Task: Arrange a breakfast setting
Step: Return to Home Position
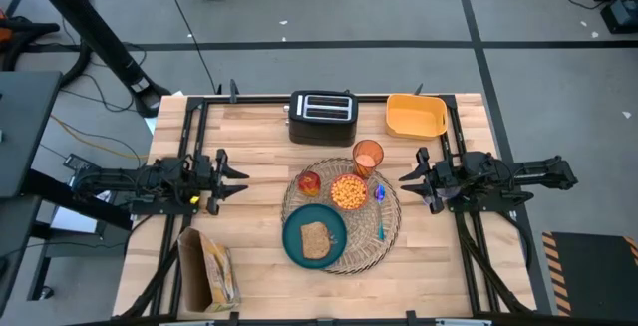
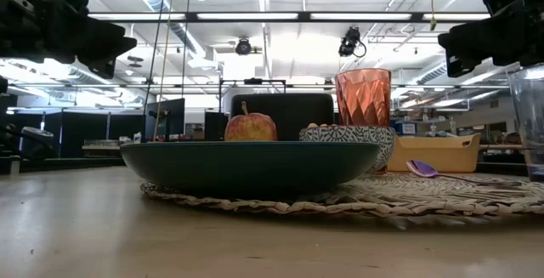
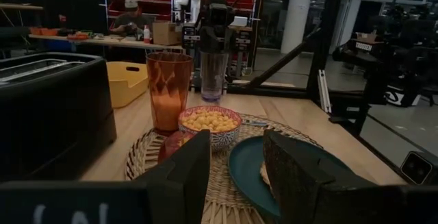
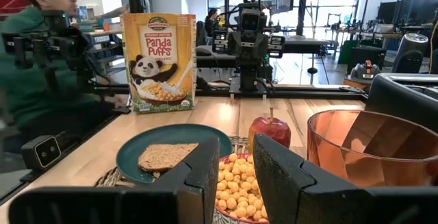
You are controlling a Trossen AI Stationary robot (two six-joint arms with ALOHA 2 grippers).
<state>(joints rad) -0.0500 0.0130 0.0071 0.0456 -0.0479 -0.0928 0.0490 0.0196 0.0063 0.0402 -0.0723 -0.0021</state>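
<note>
**Mia:** Where is the breakfast?

**Sam:** It all sits on the round woven straw placemat [image 1: 391, 228] in the middle of the wooden bench [image 1: 259, 266]. The brown toast slice [image 1: 316, 239] lies on the dark teal plate [image 1: 295, 228]. On the toaster side of the plate are the red apple [image 1: 309, 181], the small patterned cereal bowl [image 2: 374, 146] and the tall orange tumbler [image 1: 368, 155]. The blue spoon [image 1: 380, 216] lies on the mat beside the bowl, on the right arm's side.

**Mia:** And the claws?

**Sam:** The left claw [image 1: 232, 176] hangs off the mat, part open and empty. The right claw [image 1: 417, 179] hangs just beside the mat, part open and empty too.

**Mia:** What could go wrong?

**Sam:** I think the arms only need to pull back. If the right one swings wide, it could tip the tall tumbler or push the spoon. A clear cup [image 3: 212, 77] near that claw could fall too. The apple is round, so a bump would roll it.

**Mia:** Anything else around?

**Sam:** A black toaster [image 1: 322, 117] and a yellow bin [image 1: 416, 115] sit at the far edge, apart from the mat. A cereal box [image 4: 159, 59] stands near the left arm. I see nothing behind the claws to block them.
</note>
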